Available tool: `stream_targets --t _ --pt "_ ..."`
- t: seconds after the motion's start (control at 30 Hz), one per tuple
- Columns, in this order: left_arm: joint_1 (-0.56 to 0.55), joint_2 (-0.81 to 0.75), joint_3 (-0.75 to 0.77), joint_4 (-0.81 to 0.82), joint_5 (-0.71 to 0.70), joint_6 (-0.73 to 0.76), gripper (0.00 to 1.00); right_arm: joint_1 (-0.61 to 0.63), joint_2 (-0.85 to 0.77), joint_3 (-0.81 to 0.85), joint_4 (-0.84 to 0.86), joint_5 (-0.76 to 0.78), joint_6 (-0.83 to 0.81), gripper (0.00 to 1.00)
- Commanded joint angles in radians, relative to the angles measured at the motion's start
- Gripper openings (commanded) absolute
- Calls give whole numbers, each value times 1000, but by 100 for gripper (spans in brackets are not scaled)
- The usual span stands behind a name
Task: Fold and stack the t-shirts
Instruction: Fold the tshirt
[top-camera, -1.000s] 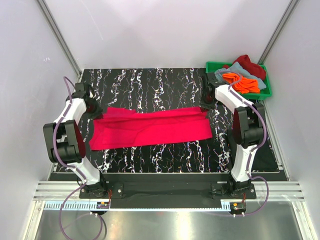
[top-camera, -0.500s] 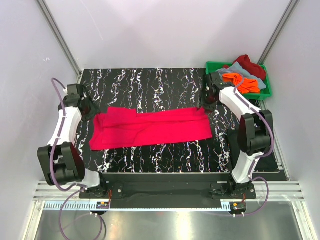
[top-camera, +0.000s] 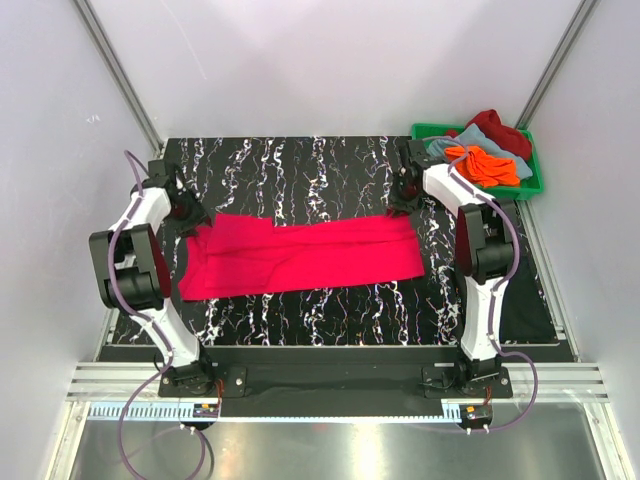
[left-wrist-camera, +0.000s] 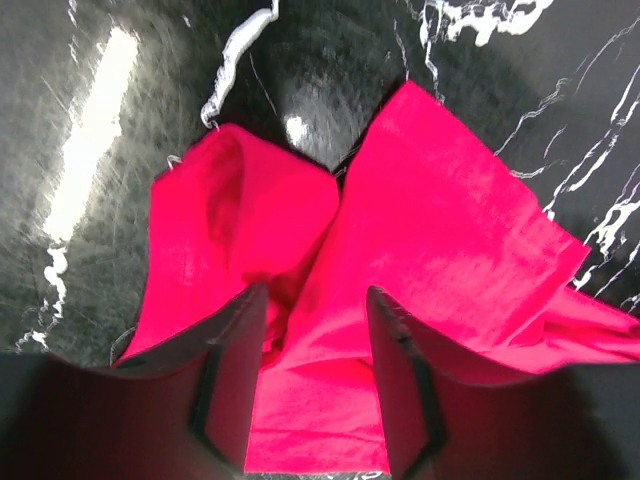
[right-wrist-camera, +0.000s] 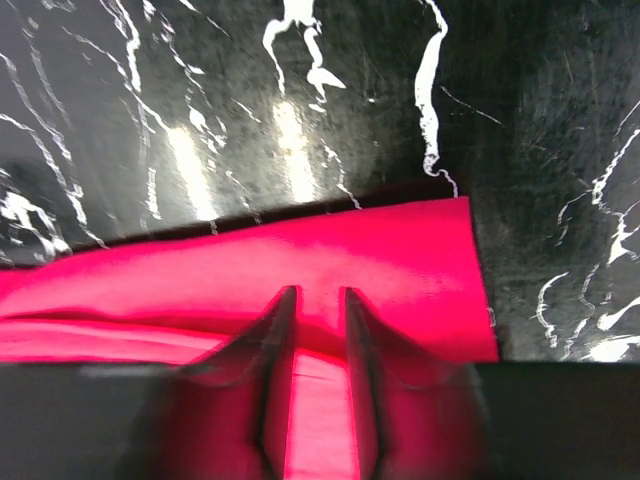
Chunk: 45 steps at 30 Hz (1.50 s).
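Observation:
A bright pinkish-red t-shirt (top-camera: 300, 255), folded into a long strip, lies flat across the black marbled table. My left gripper (top-camera: 190, 212) is at its far left corner. In the left wrist view this gripper (left-wrist-camera: 315, 300) is open, with rumpled red cloth (left-wrist-camera: 440, 230) under and between the fingers. My right gripper (top-camera: 405, 195) is at the far right corner. In the right wrist view it (right-wrist-camera: 318, 295) stands over the shirt's edge (right-wrist-camera: 400, 245). Its blurred fingers are a narrow gap apart, and flat cloth shows through the gap.
A green crate (top-camera: 535, 185) at the table's far right corner holds an orange shirt (top-camera: 483, 165), a grey-blue one (top-camera: 445, 148) and a dark red one (top-camera: 500, 130). Grey walls with metal rails enclose the table. The arm bases stand at the near edge.
Both grippers have opened and let go of the shirt's far corners, and the strip now lies flat. The right jaws have opened only a little. The right arm has shifted a little toward the left.

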Motion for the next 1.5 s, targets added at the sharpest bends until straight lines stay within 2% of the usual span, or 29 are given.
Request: stream_targets --t 0.0,0.23,0.33,0.5,0.7,0.8,0.83,0.93,0.97,1.03,1.07,1.23,1.47 --pt "26 -14 77 27 25 27 53 -9 -12 49 -14 9 -54 35" --pt "35 10 95 11 -17 100 57 -17 -19 42 -40 38 -74 45" --pt "40 58 129 -3 -15 104 52 -21 -6 60 -40 37 -77 43" --pt "40 127 184 -8 -26 126 59 -24 18 101 -57 33 -85 41" --pt "39 187 201 -22 -9 136 58 -30 43 103 -63 44 -98 41" --pt "40 213 203 -20 -1 132 51 -30 70 118 -62 52 -103 41" --pt "42 221 204 -22 -1 130 44 -32 77 121 -62 55 -103 41" --pt "46 241 210 -22 -3 123 31 -32 112 140 -63 79 -99 40" --pt "48 245 213 -22 -11 121 21 -32 118 143 -62 89 -97 40" --pt "55 254 221 -22 -21 120 10 -35 135 149 -63 127 -92 35" --pt "57 256 227 -23 -32 116 0 -35 138 148 -63 144 -80 33" --pt "81 268 256 0 -60 97 0 -41 166 157 -65 181 -62 23" --pt "103 276 282 38 -78 64 0 -41 192 166 -83 211 -56 22"
